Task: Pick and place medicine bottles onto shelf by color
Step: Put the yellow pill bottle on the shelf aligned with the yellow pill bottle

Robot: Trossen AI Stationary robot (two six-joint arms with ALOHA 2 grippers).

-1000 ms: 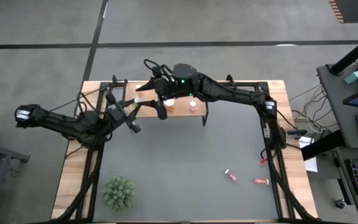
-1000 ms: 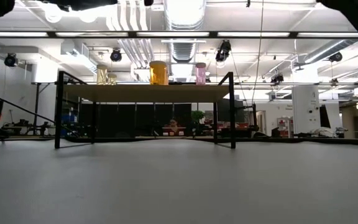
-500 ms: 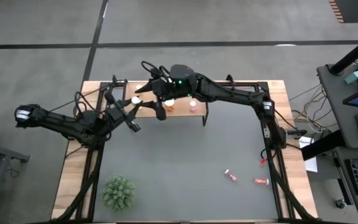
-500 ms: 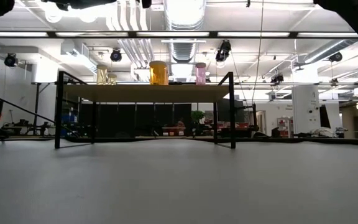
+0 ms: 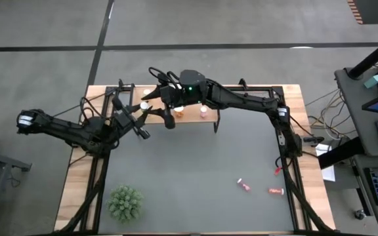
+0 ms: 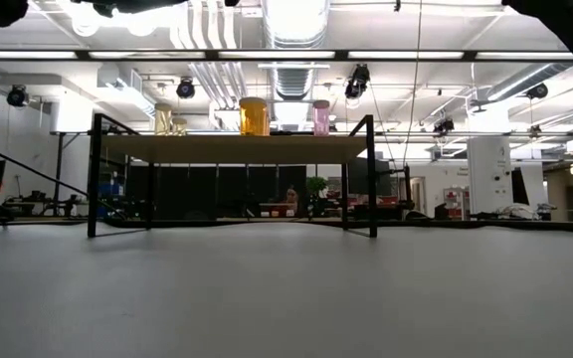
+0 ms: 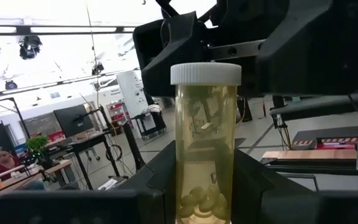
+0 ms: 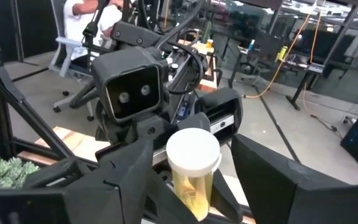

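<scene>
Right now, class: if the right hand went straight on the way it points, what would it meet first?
Probably the yellow bottle held upright in the left hand; the right hand already straddles it, though depth is unclear.

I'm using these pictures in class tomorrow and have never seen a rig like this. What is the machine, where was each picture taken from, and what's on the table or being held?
It is a robot with two dark arms, each ending in a two-finger gripper. One picture looks straight down on the table, one looks level across its top, and two come from cameras on the arms' wrists.

A small wooden shelf on black legs stands on the table and carries a yellowish bottle, an orange bottle and a pink bottle. Two small bottles lie on the table, and a green plant stands near one corner.

Near the shelf, the left gripper holds a yellow bottle with a white cap. The right gripper faces it, open, with a finger on each side of that bottle.
</scene>
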